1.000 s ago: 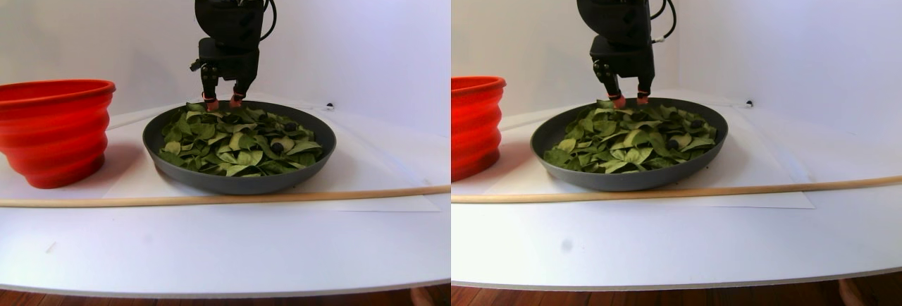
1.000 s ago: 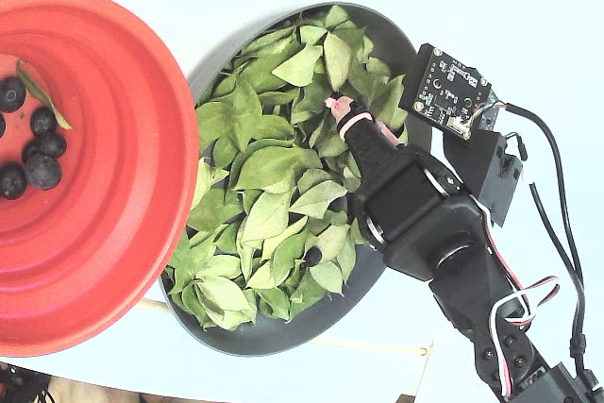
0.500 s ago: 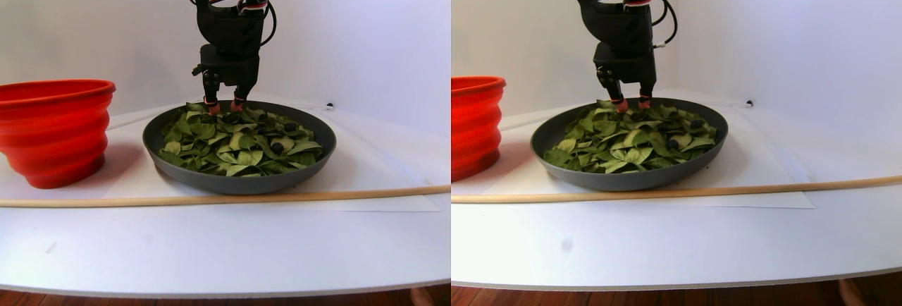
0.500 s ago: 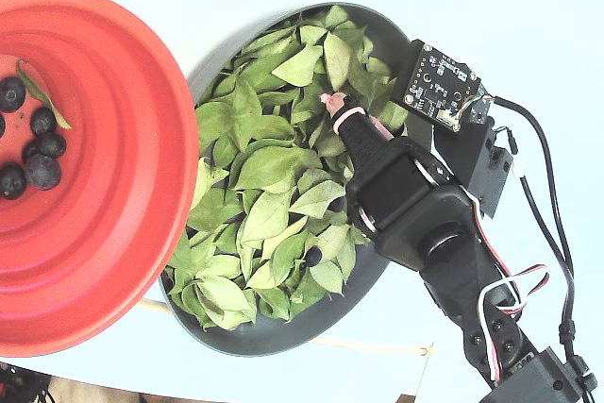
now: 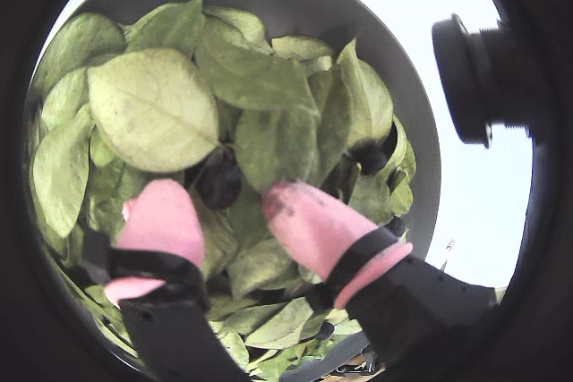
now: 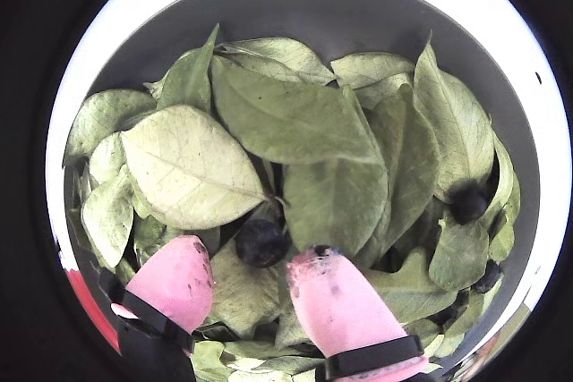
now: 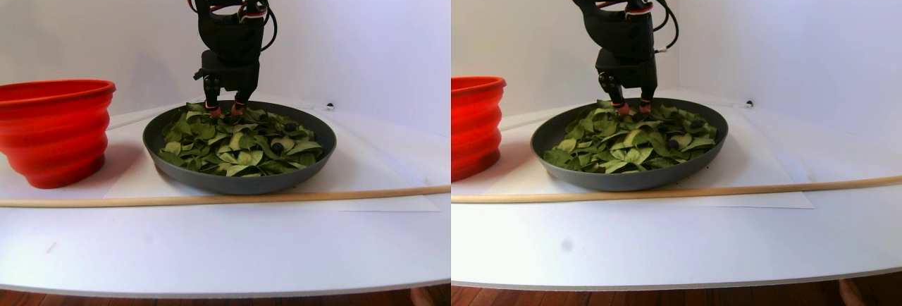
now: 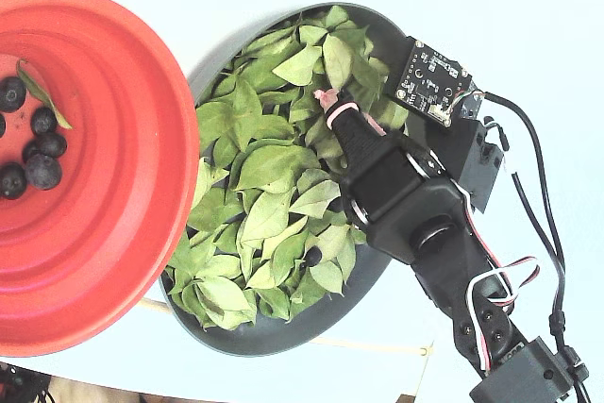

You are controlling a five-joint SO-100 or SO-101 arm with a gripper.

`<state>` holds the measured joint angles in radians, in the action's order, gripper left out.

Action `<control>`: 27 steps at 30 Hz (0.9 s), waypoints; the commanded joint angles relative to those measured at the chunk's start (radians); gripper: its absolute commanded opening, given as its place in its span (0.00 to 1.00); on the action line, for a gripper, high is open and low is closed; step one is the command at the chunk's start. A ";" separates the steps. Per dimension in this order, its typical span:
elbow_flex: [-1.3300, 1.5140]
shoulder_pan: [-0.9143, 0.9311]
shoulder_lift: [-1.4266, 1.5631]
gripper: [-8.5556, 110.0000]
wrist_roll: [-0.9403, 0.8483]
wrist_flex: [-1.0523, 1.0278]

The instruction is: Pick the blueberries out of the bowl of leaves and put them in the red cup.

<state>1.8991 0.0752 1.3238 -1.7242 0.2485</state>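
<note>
My gripper (image 6: pixel 253 266) stands open, its pink fingertips (image 5: pixel 161 216) set down among the leaves (image 6: pixel 295 118) at the far side of the dark grey bowl (image 7: pixel 239 182). One blueberry (image 6: pixel 261 241) lies just ahead of the gap between the tips, half under a leaf, with neither tip touching it. In a wrist view the same blueberry (image 5: pixel 219 181) shows between the tips. Other blueberries (image 8: pixel 312 256) sit among the leaves (image 8: pixel 269 167). The red cup (image 8: pixel 113 186) stands left of the bowl and holds several blueberries (image 8: pixel 42 169).
A thin wooden rod (image 7: pixel 211 198) lies across the table in front of the bowl and cup. White paper (image 7: pixel 366 172) lies under the bowl. A small leaf (image 8: pixel 42 92) rests in the cup. A camera board (image 8: pixel 434 82) juts from the gripper over the bowl's rim.
The gripper has shifted a little toward the bowl's far side, up and left in the fixed view. Its fingers stay open in the leaves.
</note>
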 commanded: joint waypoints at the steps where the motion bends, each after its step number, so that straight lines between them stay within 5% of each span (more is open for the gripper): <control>1: -0.055 0.020 0.020 0.21 0.008 0.017; 27: -0.064 0.017 -0.049 0.22 0.040 0.017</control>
<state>1.8607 0.0920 1.2655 -1.6997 0.2500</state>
